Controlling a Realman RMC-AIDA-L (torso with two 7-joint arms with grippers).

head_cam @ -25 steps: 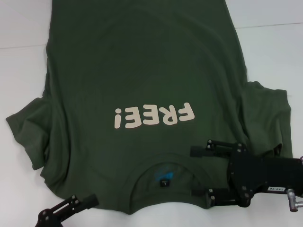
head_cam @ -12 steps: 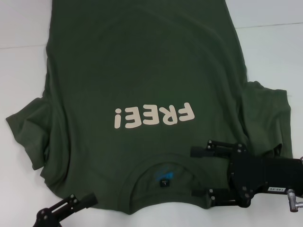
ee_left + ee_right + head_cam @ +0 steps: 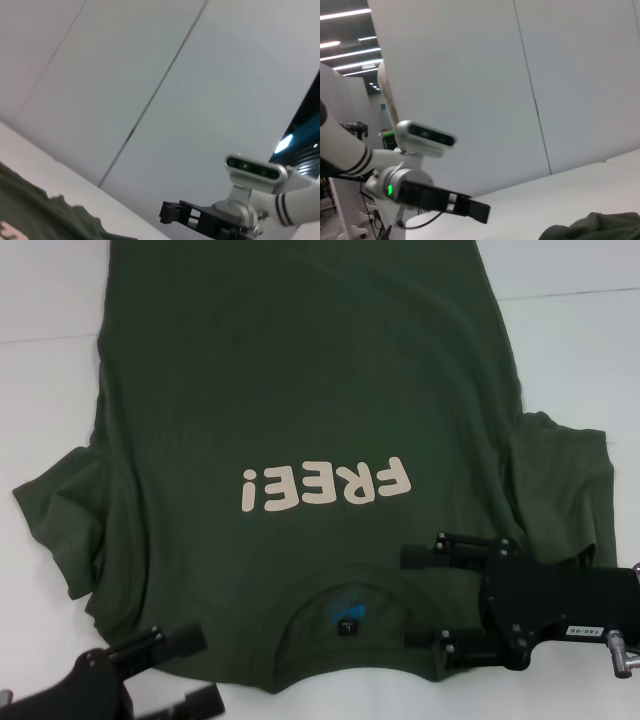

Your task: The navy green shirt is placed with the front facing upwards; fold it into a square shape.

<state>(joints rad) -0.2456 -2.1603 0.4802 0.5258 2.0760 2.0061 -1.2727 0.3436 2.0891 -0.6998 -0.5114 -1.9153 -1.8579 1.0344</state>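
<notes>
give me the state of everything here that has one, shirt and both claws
dark olive-green cotton T-shirt: spread flat on the white table, unfolded, front up, cream "FREE!" print showing, both sleeves rumpled.
blue neck label: exposed inside the collar.
right claw: open, fingers spread over the shirt's shoulder beside the collar, holding nothing.
left claw: open, at the shirt's near edge on the other side of the collar, holding nothing.

— Where is the dark olive-green cotton T-shirt (image 3: 300,410) lying?
— It is lying flat on the white worktop (image 3: 560,340), collar nearest the robot.
— And the grippers?
— The right gripper (image 3: 412,597) is sitting over the collar's right side, jaws apart; the left gripper (image 3: 200,670) is at the near left edge.
</notes>
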